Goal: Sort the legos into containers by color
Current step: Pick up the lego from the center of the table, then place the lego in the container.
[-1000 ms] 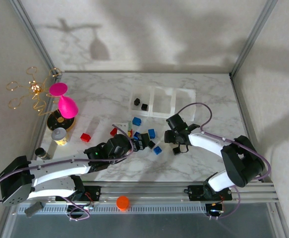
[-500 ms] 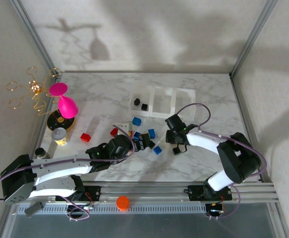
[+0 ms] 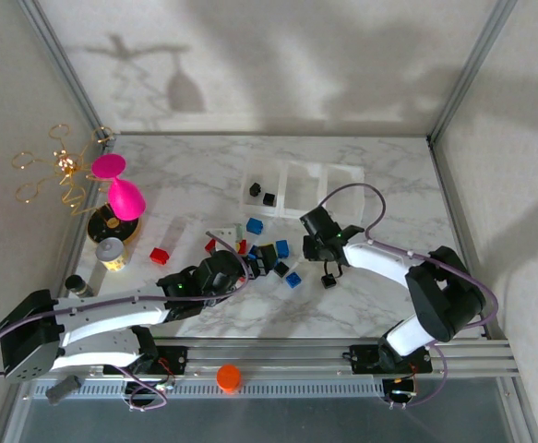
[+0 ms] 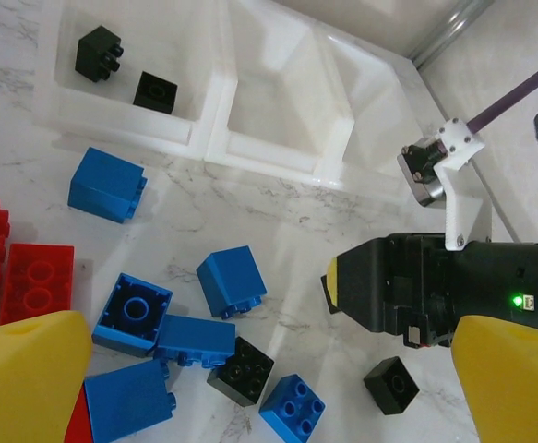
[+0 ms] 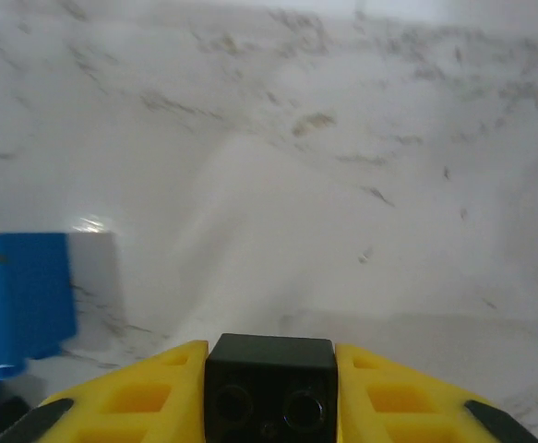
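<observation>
Black lego brick (image 5: pixel 269 383) sits clenched between the right claw's (image 5: pixel 269 362) yellow fingers (image 5: pixel 139 401), over the marble counter (image 5: pixel 342 138), a blue brick (image 5: pixel 19 295) nearby.

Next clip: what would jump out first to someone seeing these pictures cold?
The bright pink goblet ornament at the left of the table, then the scatter of blue, red and black legos mid-table. Up close, the right gripper clamps a black brick between its yellow fingers.
</observation>
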